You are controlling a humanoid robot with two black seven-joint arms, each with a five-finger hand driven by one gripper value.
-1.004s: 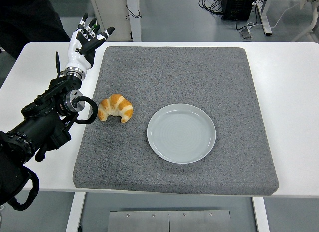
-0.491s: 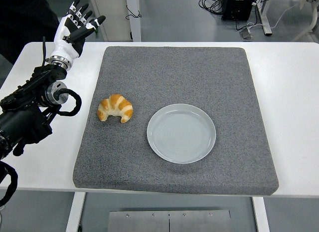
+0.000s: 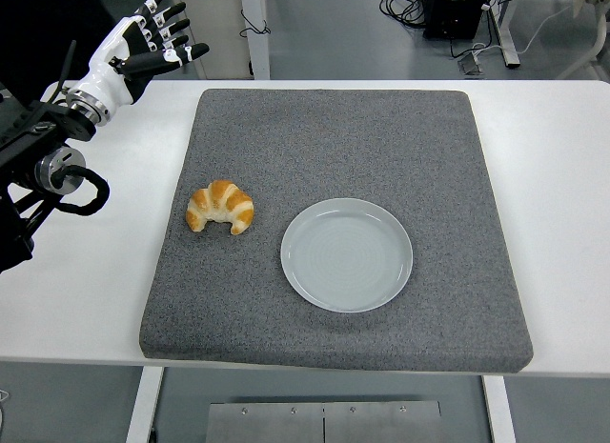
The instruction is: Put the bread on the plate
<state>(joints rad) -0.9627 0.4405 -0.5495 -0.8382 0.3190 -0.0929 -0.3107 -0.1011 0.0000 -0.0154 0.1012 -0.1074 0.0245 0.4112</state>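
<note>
A golden croissant (image 3: 221,207) lies on the grey mat's left part, a short way left of the empty pale grey plate (image 3: 347,253). My left hand (image 3: 145,50) hovers over the table's far left corner, well beyond and left of the croissant. Its white and black fingers (image 3: 173,26) are spread and hold nothing. The black left arm (image 3: 38,157) runs off the picture's left edge. No right arm shows.
A large grey foam mat (image 3: 334,148) covers most of the white table (image 3: 558,167). Beyond the table's far edge are table legs and cables on the floor. A dark shape fills the top left corner.
My left arm has drawn back to the left and away from the croissant, its hand rising toward the far left corner. Croissant and plate have stayed put.
</note>
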